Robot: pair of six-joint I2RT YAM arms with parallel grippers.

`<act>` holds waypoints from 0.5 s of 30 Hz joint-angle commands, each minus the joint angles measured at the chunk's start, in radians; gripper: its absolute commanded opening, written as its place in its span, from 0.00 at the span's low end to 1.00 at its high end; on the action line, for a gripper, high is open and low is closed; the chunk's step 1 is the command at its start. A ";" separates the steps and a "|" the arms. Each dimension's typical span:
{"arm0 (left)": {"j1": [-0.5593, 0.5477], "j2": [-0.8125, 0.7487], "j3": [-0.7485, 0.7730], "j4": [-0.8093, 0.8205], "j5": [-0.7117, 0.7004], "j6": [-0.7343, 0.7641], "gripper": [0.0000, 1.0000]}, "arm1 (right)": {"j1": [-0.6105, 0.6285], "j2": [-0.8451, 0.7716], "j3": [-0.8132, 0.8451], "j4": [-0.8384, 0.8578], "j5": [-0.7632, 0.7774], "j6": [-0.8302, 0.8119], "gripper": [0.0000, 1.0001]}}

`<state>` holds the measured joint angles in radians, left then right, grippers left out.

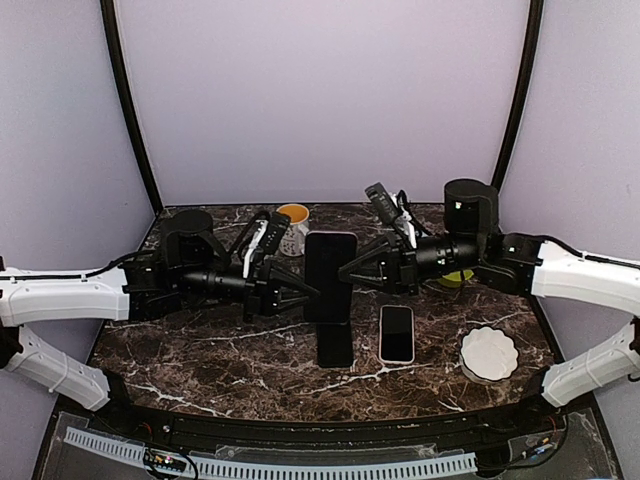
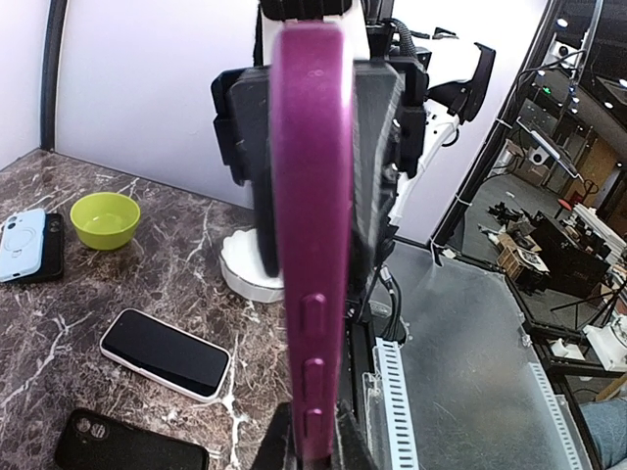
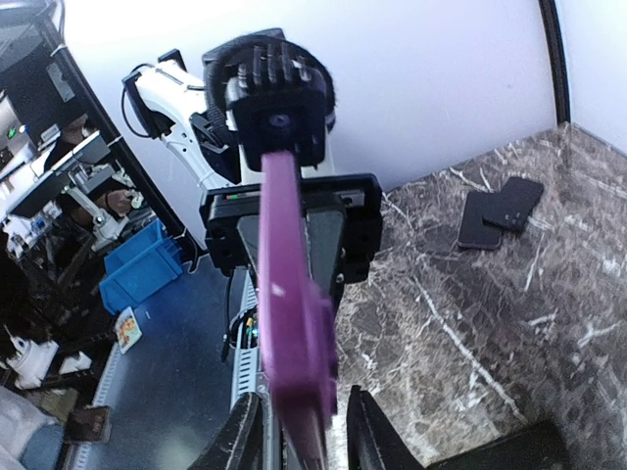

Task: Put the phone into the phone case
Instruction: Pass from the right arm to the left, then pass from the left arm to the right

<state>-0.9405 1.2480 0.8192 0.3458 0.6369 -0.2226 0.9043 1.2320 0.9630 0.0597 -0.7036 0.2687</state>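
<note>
While the left claw (image 1: 303, 292) is pressed tight on one long edge of the magenta phone case (image 1: 330, 275), the case hangs in the air above the counter (image 1: 220, 350), between the two arms. Its rim is glossy magenta with raised side buttons, and the face toward the top camera looks dark. The right claw (image 1: 352, 268) is slightly spread, with fingers either side of the opposite edge. The white-rimmed phone (image 1: 396, 333) lies screen up on the counter, just right of a black case (image 1: 335, 345).

Phone case (image 2: 309, 245) matt purple plastic; table (image 1: 200, 350) glossy veined marble; phone (image 2: 165, 352) glossy glass.
</note>
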 commanded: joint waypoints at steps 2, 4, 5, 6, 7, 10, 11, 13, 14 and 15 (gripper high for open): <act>-0.003 0.014 0.005 0.110 0.036 -0.031 0.00 | 0.013 0.015 -0.014 0.171 -0.014 0.066 0.05; -0.004 0.023 -0.001 0.104 0.034 -0.035 0.00 | 0.013 0.009 -0.021 0.164 -0.004 0.059 0.00; -0.003 0.025 -0.004 0.095 0.027 -0.037 0.05 | 0.013 0.005 -0.029 0.154 0.006 0.051 0.00; -0.003 0.026 -0.011 0.086 0.001 -0.037 0.15 | 0.013 0.001 -0.040 0.142 0.025 0.039 0.00; -0.003 0.026 -0.016 0.058 -0.020 -0.033 0.42 | 0.011 -0.003 -0.054 0.125 0.038 0.018 0.00; -0.004 0.019 -0.031 -0.043 -0.193 -0.003 0.79 | -0.016 0.001 -0.121 0.119 0.053 0.023 0.00; -0.002 0.019 -0.032 -0.099 -0.227 0.005 0.87 | -0.025 0.011 -0.135 0.127 0.043 0.038 0.00; -0.001 0.024 -0.042 -0.159 -0.313 0.021 0.93 | -0.032 0.041 -0.146 0.130 0.032 0.041 0.00; -0.003 0.026 -0.044 -0.188 -0.361 0.024 0.94 | -0.035 0.058 -0.149 0.131 0.035 0.036 0.00; -0.003 0.034 -0.049 -0.200 -0.383 0.024 0.96 | -0.040 0.074 -0.152 0.135 0.037 0.028 0.00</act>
<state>-0.9409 1.2736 0.7990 0.2733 0.4423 -0.2310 0.8825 1.2636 0.8196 0.1284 -0.6716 0.2966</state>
